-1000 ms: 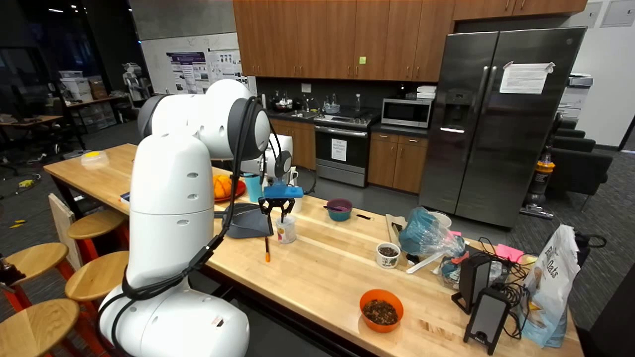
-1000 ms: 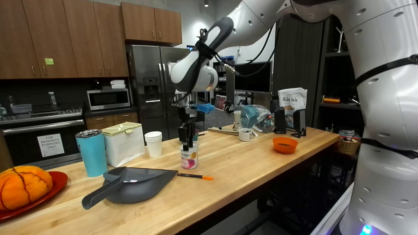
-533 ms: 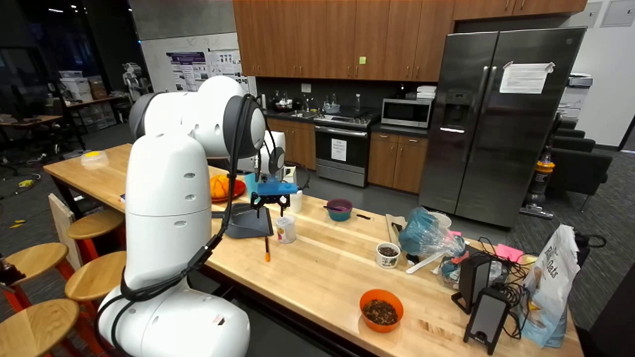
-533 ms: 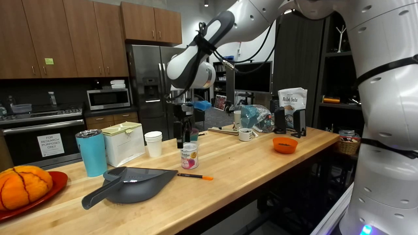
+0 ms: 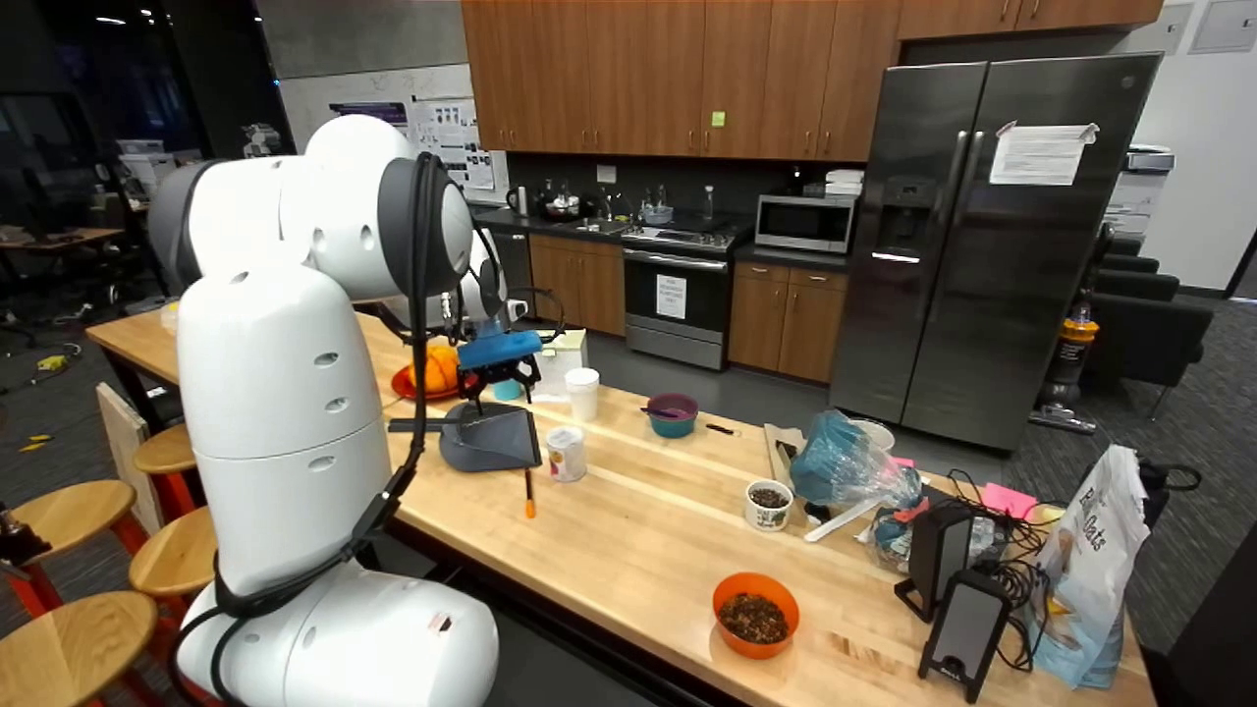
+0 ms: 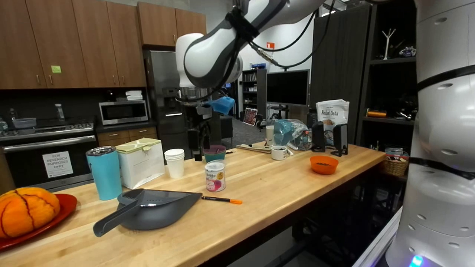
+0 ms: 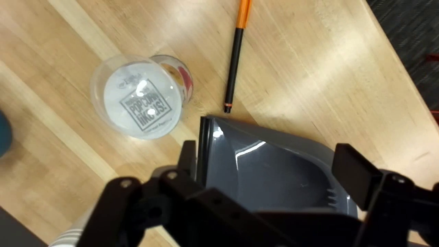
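My gripper [image 7: 269,164] is open and empty, its two black fingers [image 7: 355,175] wide apart. In the wrist view it hangs over the dark grey dustpan [image 7: 271,168], apart from it. Both exterior views show the gripper [image 5: 505,401] [image 6: 200,152] above the table. The dustpan [image 6: 159,211] lies on the wood table, its handle towards the red plate. A white can with a clear lid and pink label [image 7: 142,99] stands upright near the dustpan's lip; it also shows in an exterior view [image 6: 215,178]. A black and orange pen [image 7: 235,61] lies near the dustpan's corner.
A blue tumbler [image 6: 104,172], a white box [image 6: 143,165] and stacked paper cups [image 6: 174,163] stand near. An orange pumpkin [image 6: 28,211] sits on a red plate [image 6: 68,202]. A teal bowl [image 5: 672,422], orange bowl [image 5: 727,628], white cup [image 5: 766,516] and speakers [image 5: 962,628] are farther along.
The gripper has risen and moved away from the white can, to above the dustpan. The arm has swung with it. The can, pen and dustpan stay in place.
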`<state>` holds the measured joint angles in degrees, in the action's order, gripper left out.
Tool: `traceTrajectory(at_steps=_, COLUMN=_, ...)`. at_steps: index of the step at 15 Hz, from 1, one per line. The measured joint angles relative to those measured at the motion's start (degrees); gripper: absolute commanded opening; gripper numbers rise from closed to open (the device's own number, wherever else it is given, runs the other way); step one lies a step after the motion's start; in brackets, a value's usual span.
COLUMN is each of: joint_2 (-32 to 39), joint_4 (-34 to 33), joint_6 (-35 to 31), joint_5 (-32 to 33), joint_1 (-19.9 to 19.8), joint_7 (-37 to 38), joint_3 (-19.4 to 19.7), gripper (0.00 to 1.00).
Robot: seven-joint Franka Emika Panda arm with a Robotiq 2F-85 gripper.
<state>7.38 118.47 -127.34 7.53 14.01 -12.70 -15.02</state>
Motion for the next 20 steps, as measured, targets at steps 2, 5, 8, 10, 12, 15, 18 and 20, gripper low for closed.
traceTrajectory(at_steps=2, joint_2=-0.5, joint_4=0.7, joint_6=-0.5, joint_5=5.8, joint_1=1.5, joint_7=8.1, joint_3=0.0, gripper=1.0)
traceTrajectory(at_steps=5, joint_2=0.2, joint_4=0.7, joint_6=-0.6, joint_5=12.0, joint_1=4.1, joint_7=19.2, joint_3=-0.4, gripper=1.0)
traceTrajectory(at_steps=8, joint_2=2.4, joint_4=-1.1, joint_6=0.4, joint_5=12.9, joint_1=7.0, joint_7=26.8, joint_3=-1.5, gripper=1.0)
traceTrajectory(at_steps=10, joint_2=4.7, joint_4=-5.1, joint_6=2.2, joint_5=10.8, joint_1=8.5, joint_7=30.8, joint_3=-2.1, gripper=1.0)
traceTrajectory(at_steps=12, joint_2=7.2, joint_4=-10.5, joint_6=3.4, joint_5=7.7, joint_1=9.4, joint_7=33.7, joint_3=-2.1, gripper=1.0)
traceTrajectory(at_steps=15, joint_2=10.3, joint_4=-19.0, joint_6=4.3, joint_5=1.4, joint_1=8.9, joint_7=34.8, joint_3=-1.0, gripper=1.0)
traceTrajectory(at_steps=18, joint_2=12.8, joint_4=-25.7, joint_6=5.1, joint_5=-2.5, joint_1=8.1, joint_7=37.7, joint_3=1.3, gripper=1.0)
traceTrajectory(at_steps=20, joint_2=13.9, joint_4=-28.1, joint_6=5.1, joint_5=-2.5, joint_1=8.3, joint_7=41.8, joint_3=2.6, gripper=1.0)
